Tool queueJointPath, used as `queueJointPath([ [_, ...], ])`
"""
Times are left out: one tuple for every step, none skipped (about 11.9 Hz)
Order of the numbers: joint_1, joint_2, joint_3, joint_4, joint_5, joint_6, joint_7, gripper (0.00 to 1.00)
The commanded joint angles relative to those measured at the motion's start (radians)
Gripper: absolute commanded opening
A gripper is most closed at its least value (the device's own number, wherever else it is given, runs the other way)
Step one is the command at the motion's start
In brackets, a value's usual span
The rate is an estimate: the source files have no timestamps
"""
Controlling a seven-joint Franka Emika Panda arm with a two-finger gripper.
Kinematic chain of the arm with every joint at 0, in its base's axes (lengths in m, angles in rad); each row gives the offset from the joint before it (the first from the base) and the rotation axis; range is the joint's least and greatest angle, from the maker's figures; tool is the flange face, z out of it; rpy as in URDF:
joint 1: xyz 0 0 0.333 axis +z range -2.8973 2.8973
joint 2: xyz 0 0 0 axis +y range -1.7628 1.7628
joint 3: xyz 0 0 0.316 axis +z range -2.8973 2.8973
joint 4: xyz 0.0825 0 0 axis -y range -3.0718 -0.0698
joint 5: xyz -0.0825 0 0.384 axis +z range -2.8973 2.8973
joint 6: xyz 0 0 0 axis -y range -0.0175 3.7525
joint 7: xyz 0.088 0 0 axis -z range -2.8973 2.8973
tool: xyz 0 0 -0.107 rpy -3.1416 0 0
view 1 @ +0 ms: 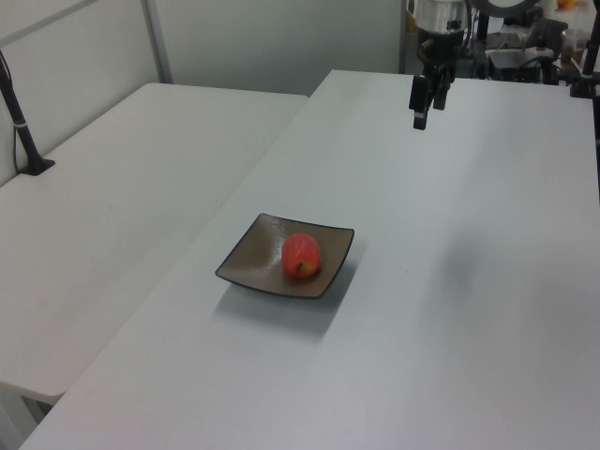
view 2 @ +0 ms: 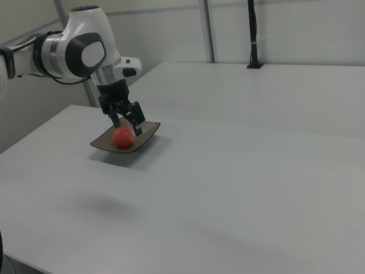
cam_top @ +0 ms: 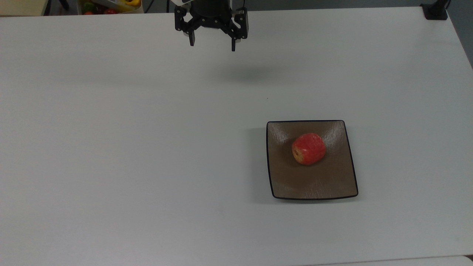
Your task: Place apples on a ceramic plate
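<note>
Hanging in the air above the white table [cam_top: 147, 147], the gripper [cam_top: 212, 47] sits at the upper middle of the top view, its two black fingers [cam_top: 191, 40] spread wide with nothing between them. Its soft shadow falls on the tabletop just below it in that frame. In the left view the gripper [view 1: 419, 122] appears at the upper right, pointing down over the far part of the table. In the right view it [view 2: 128, 125] shows at left of centre, overlapping the plate in the frame, with the white arm [view 2: 80, 51] reaching in from the upper left.

At lower right of centre in the top view lies the ceramic plate [cam_top: 292, 181], square, brown and dark-rimmed, flat on the table and well apart from the gripper. On it rests the apple [cam_top: 309, 149], red with a yellowish patch toward the top view's left, lying near the plate's middle, a little toward its upper edge. The left view shows the apple [view 1: 301, 256] on the plate [view 1: 253, 262] at centre frame.

A box of colourful items [cam_top: 107, 5] sits past the table's far edge, at the top view's upper left.
</note>
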Motion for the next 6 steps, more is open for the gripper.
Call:
queueJointPath([
  [0.007, -0.035, -0.006, -0.041, 0.012, 0.025, -0.021, 1.0],
  [0.008, -0.035, -0.007, -0.039, 0.011, 0.02, -0.02, 1.0],
  [0.007, -0.041, -0.007, -0.039, 0.009, 0.017, -0.02, 1.0],
  [0.002, -0.041, -0.007, -0.039, 0.009, 0.017, -0.023, 1.0],
  [0.005, -0.041, -0.007, -0.042, 0.005, 0.017, -0.023, 1.0],
  [0.005, -0.04, -0.007, -0.042, 0.003, 0.016, -0.032, 1.0],
])
